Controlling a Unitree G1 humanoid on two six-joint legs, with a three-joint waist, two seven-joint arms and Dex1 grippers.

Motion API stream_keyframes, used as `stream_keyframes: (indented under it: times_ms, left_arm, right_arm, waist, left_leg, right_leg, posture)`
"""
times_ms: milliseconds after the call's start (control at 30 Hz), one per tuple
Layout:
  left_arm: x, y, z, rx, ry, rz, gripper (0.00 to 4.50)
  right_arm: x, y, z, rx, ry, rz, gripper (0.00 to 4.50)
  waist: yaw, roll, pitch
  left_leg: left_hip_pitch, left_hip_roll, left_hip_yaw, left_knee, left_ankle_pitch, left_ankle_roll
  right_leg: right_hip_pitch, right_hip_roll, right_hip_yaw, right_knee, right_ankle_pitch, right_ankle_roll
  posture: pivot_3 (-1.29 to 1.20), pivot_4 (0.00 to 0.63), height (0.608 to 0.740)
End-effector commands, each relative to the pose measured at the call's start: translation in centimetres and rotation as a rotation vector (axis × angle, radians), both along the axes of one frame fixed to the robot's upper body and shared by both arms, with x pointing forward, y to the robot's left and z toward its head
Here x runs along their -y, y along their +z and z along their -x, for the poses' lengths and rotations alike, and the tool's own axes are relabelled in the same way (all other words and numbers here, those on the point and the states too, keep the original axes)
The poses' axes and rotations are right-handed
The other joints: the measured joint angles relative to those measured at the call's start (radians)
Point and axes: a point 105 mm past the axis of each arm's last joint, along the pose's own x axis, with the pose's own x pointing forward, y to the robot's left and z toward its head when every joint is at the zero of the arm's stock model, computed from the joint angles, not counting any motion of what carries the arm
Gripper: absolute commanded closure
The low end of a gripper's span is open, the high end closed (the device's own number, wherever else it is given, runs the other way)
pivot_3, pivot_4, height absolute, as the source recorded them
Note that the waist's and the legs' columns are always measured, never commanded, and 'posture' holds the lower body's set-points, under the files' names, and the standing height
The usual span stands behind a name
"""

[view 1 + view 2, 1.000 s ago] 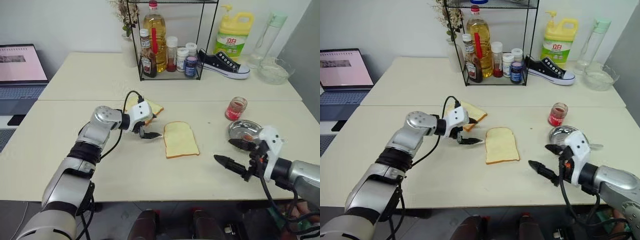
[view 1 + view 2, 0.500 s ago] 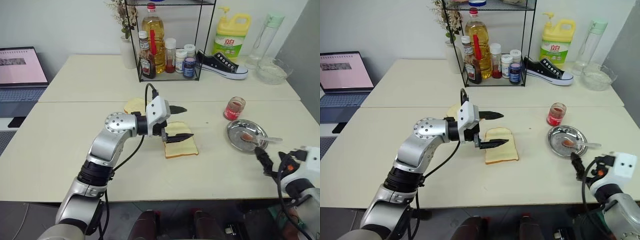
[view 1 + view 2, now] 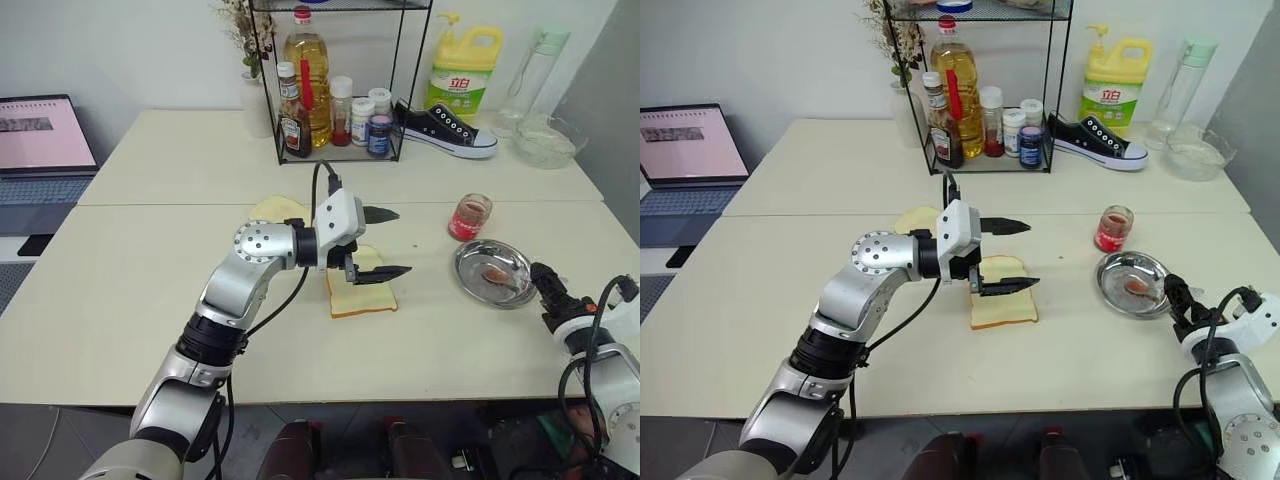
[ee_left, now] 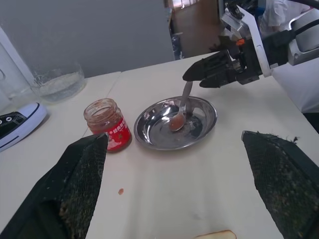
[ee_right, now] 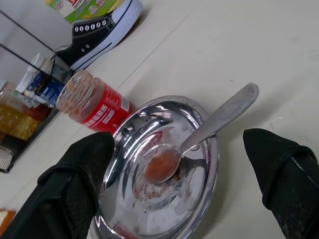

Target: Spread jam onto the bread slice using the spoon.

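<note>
head pair overhead, wrist cameras share dish point(image 4: 175, 124)

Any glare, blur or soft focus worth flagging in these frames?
Right wrist view: the steel dish mirrors bright streaks, and the near black fingers look soft. Left wrist view: the spoon and jam jar stay sharp, with glare on the dish rim. Head views: even light, no motion blur.

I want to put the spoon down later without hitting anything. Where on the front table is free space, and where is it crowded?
Free: the wide stretch on the laptop side of the left gripper, and the front strip between the bread slice and the steel dish. Crowded: the dish, the spoon, the jam jar and the right gripper sit close together; the wire rack fills the rear table's middle.
</note>
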Motion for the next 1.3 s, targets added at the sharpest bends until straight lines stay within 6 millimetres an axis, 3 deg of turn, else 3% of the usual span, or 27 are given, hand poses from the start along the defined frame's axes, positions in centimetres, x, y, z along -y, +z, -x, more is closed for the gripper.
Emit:
stream_keyframes:
  times_ms: [33, 433, 533, 867, 900, 1000, 1167, 1233, 1300]
  left_arm:
    - [0.0, 1.0, 0.2, 0.029, -0.001, 0.027, 0.03]
    - [-0.4, 1.3, 0.1, 0.028, 0.009, 0.028, 0.03]
    - [-0.5, 1.2, 0.1, 0.029, 0.008, 0.024, 0.0]
    - [-0.2, 1.5, 0.4, 0.037, -0.003, 0.022, 0.0]
    - [-0.2, 1.5, 0.4, 0.037, -0.003, 0.022, 0.0]
    - [-0.2, 1.7, 0.2, 0.042, 0.001, 0.026, 0.0]
    - [-0.4, 1.8, -0.1, 0.047, 0.014, 0.03, 0.0]
    - [-0.7, 2.1, -0.5, 0.05, 0.035, 0.036, 0.0]
    - [-0.9, 2.3, -0.8, 0.054, 0.049, 0.039, 0.0]
  right_arm:
    - [1.9, 0.8, -0.6, 0.066, -0.077, -0.042, 0.0]
    - [2.4, -0.2, -2.8, 0.093, -0.061, -0.103, 0.0]
    - [2.6, -0.2, -3.1, 0.101, -0.068, -0.109, 0.64]
    - [2.5, -0.1, -3.6, 0.127, -0.053, -0.12, 4.19]
    - [2.5, -0.1, -3.6, 0.129, -0.051, -0.119, 4.44]
    - [2.5, 0.6, -3.6, 0.156, -0.054, -0.14, 4.44]
    - [2.3, 2.1, -3.3, 0.19, -0.038, -0.117, 4.44]
    - [1.7, 6.4, -3.3, 0.268, 0.015, -0.012, 4.44]
    - [1.0, 9.3, -3.4, 0.321, 0.061, 0.064, 4.44]
  waist:
    - [-0.001, 0.001, -0.001]
    - [-0.003, 0.002, -0.001]
    - [-0.003, 0.003, -0.001]
    - [-0.004, 0.003, -0.001]
    - [-0.005, 0.003, -0.002]
    - [-0.001, 0.003, -0.002]
    - [-0.002, 0.003, -0.002]
    - [-0.002, 0.005, -0.001]
    - [-0.002, 0.008, 0.0]
  left_leg:
    - [0.0, 0.0, 0.0, 0.0, 0.0, 0.0]
    - [0.0, 0.0, 0.001, 0.0, 0.0, 0.0]
    - [0.0, 0.0, 0.001, 0.0, 0.0, 0.0]
    - [0.0, 0.0, 0.001, 0.0, 0.0, 0.0]
    - [0.0, 0.0, 0.001, 0.0, 0.0, 0.0]
    - [0.0, 0.0, -0.001, 0.0, 0.0, 0.0]
    - [0.0, 0.0, 0.0, 0.0, 0.0, 0.0]
    - [0.0, 0.0, 0.0, 0.0, 0.0, 0.0]
    - [-0.001, -0.001, 0.002, 0.0, 0.0, 0.0]
  right_leg:
    - [0.0, 0.0, 0.0, 0.0, 0.0, 0.0]
    - [0.0, 0.0, 0.0, 0.0, 0.0, 0.0]
    - [0.0, 0.0, 0.0, 0.0, 0.0, 0.0]
    - [0.0, 0.0, 0.0, 0.0, 0.0, 0.0]
    - [0.0, 0.0, 0.001, 0.0, 0.0, 0.0]
    - [0.001, 0.0, -0.001, 0.0, 0.0, 0.0]
    - [0.001, 0.0, 0.0, 0.0, 0.0, 0.0]
    - [0.0, 0.0, 0.0, 0.0, 0.0, 0.0]
    - [-0.001, -0.001, 0.001, 0.0, 0.0, 0.0]
  posture:
    - [0.0, 0.15, 0.74]
    - [0.0, 0.15, 0.74]
    - [0.0, 0.15, 0.74]
    - [0.0, 0.15, 0.74]
    - [0.0, 0.15, 0.74]
    - [0.0, 0.15, 0.74]
    - [0.0, 0.15, 0.74]
    - [0.0, 0.15, 0.74]
    - [0.0, 0.15, 0.74]
